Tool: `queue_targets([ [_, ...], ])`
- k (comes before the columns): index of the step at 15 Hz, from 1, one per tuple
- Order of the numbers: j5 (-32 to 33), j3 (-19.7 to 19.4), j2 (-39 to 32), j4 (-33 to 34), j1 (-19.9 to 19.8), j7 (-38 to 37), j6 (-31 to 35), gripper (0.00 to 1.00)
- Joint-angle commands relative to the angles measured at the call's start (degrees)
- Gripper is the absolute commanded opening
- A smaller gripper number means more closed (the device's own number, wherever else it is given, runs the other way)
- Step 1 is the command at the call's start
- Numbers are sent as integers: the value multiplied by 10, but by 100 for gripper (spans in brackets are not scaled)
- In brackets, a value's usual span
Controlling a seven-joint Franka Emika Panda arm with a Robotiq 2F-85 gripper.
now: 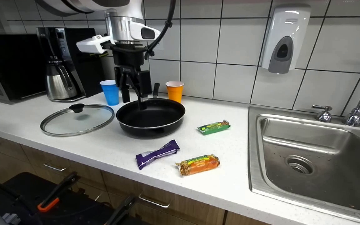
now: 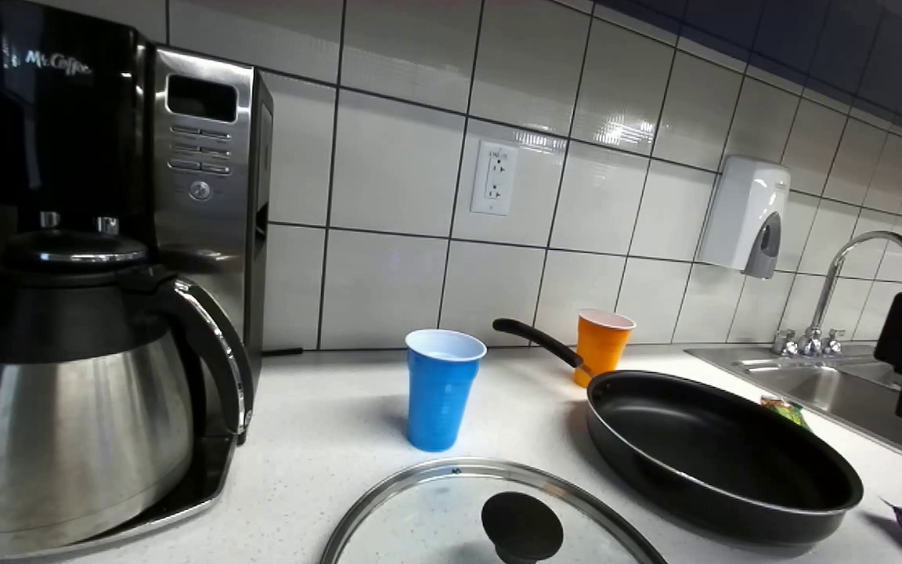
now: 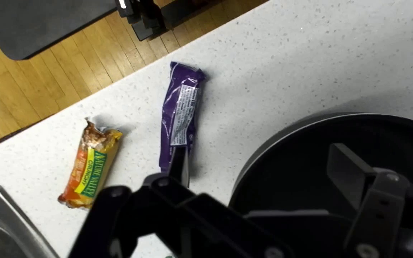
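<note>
My gripper (image 1: 134, 99) hangs above the black frying pan (image 1: 151, 128), its jaws wide apart and nothing between them. In the wrist view one of the fingers (image 3: 350, 173) shows against the dark pan interior, while the opposite one overlaps the end of a purple snack bar (image 3: 182, 107). That bar lies on the counter in front of the pan. An orange Nature Valley bar (image 1: 200, 164) and a green-wrapped bar (image 1: 214, 127) lie closer to the sink. Left of the pan, a glass lid (image 1: 79, 120) with a black knob rests flat on the counter.
Behind the pan stand a blue cup (image 2: 441, 392) and an orange cup (image 2: 602, 345), the latter near the pan's handle (image 2: 537, 337). A coffee maker (image 2: 208, 196) with a steel carafe (image 2: 75, 439) is at the left. The steel sink (image 1: 305, 150) lies to the right.
</note>
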State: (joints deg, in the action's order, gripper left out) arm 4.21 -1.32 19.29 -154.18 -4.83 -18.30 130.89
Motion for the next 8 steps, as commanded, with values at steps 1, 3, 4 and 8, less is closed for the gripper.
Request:
queue_targets([
  [1,11,-6,39,-52,-38,-25,32,100],
  [3,16,-11,41,-67,-55,-24,47,100],
  [4,19,-14,39,-73,-63,-20,57,100],
  [8,23,-25,-2,-50,-83,-11,85,100],
])
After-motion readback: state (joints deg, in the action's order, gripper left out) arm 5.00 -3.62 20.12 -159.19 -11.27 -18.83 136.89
